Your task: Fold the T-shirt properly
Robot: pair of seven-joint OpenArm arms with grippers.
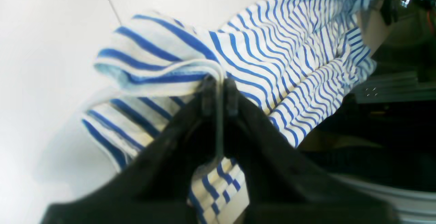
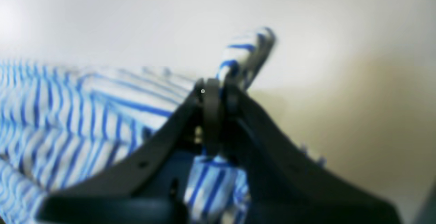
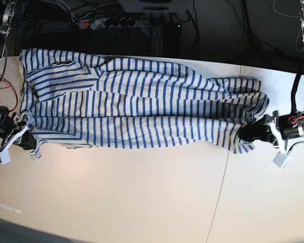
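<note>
— Left pincer (image 1: 218,91)?
— Clamped tight on a folded edge of the soft cream-white T-shirt with thin blue stripes (image 1: 289,64), cloth pinched between both black fingertips (image 1: 207,96). Seen in the base view at the right end of the garment (image 3: 142,109), well above the pale, smooth desk (image 3: 142,197).
— Right pincer (image 2: 218,91)?
— Closed likewise on a bunched striped fold (image 2: 245,52), a tuft poking up past the tips. Blurred there, though. In the base view (image 3: 21,132), gripped at the shirt's opposite, left end.
— And the shirt itself?
— Stretched lengthwise between both pincers, spread along the far half of the desk, rumpled in long creases. Far edge lay close to the desk's rear rim, beside dark cables and a power strip (image 3: 109,22). Near half of the desk bare.
</note>
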